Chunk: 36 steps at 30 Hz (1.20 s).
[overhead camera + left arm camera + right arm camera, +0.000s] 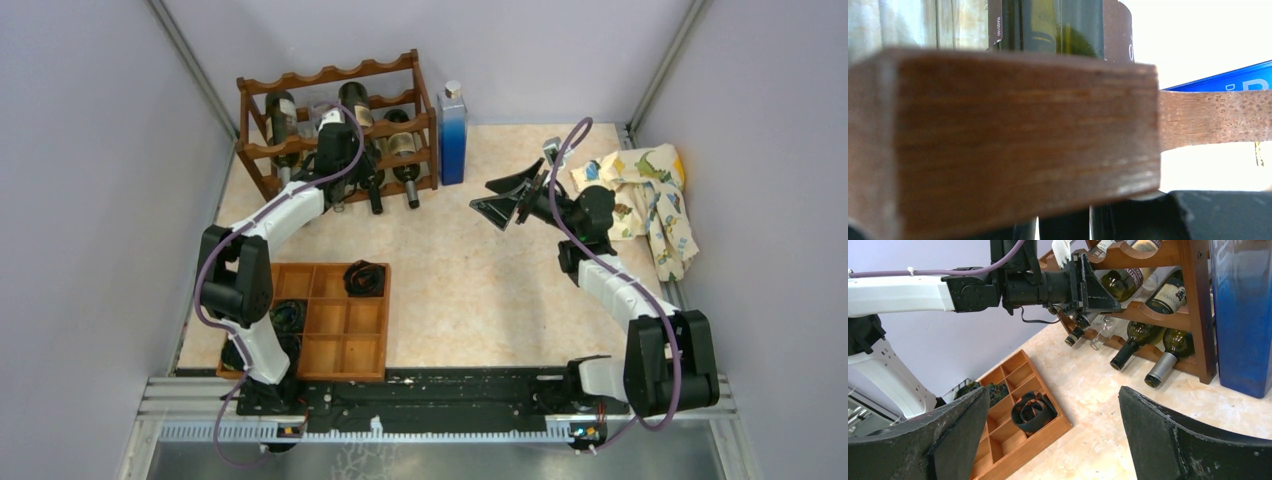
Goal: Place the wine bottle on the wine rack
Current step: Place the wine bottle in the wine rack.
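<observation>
While the right gripper [503,201] hangs over the middle of the beige table [470,290] with its jaws spread wide and nothing between them, the left gripper [1100,295] is pressed up against the front of the wine rack [330,76] at the far left corner. Its jaws stand partly closed, but I cannot tell whether they grip anything, because the fingers are half hidden among the rails and bottle necks. A wine bottle [1077,330] lies in the rack directly under those fingers, its neck sloping out and down toward the table. Several more dark green bottles rest in the scalloped tiers, necks forward, with a clear glass one among them. The left wrist view is almost filled by a reddish-brown rail of the rack, with green glass and a label edge above it. A tall blue bottle [452,135] stands upright just beside the rack's right post. A flat wooden compartment tray [345,352] sits near the left arm's base, holding black coiled items, and a patterned cloth [650,190] lies crumpled at the right edge.
</observation>
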Tool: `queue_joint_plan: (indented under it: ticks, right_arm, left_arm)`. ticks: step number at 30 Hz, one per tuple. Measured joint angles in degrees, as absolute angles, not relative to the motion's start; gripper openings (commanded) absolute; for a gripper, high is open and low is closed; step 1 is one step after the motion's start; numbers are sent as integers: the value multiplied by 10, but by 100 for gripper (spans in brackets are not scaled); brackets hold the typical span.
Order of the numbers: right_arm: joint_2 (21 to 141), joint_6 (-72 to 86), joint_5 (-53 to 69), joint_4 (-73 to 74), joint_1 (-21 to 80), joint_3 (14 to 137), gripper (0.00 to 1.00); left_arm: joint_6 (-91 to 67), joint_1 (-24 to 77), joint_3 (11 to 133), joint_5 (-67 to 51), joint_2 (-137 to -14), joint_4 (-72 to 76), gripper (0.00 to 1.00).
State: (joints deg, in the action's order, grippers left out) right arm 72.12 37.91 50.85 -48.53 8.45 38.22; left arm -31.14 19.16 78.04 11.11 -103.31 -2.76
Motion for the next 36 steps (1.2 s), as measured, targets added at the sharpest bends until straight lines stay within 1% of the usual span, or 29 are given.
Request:
queue_joint_plan:
  ticks: [5, 10, 16, 21, 24, 30, 33, 36]
  right_arm:
    - [720, 379, 509, -485, 84, 382, 98]
    - [720, 379, 509, -485, 84, 382, 98]
    - [720, 379, 509, -486, 84, 382, 98]
    - [720, 379, 509, -486, 84, 382, 98]
    - [720, 379, 509, -486, 84, 382, 98]
    - [719, 379, 509, -486, 84, 382, 98]
    - [719, 379, 509, -486, 84, 382, 98]
    - [719, 379, 509, -486, 84, 380, 98]
  left_arm:
    - [-314, 191, 781, 112, -1034, -26, 7]
    - [-314, 191, 781, 113, -1034, -21, 16]
    - [-310, 191, 781, 116, -1038, -6, 19]
    - [-310, 191, 781, 116, -1039, -3, 26]
    - [-310, 191, 781, 116, -1040, -3, 26]
    - [-310, 191, 780, 115, -1040, -3, 31]
    - [-313, 191, 777, 113, -1040, 3, 35]
    - [-315, 191, 773, 111, -1040, 11, 36]
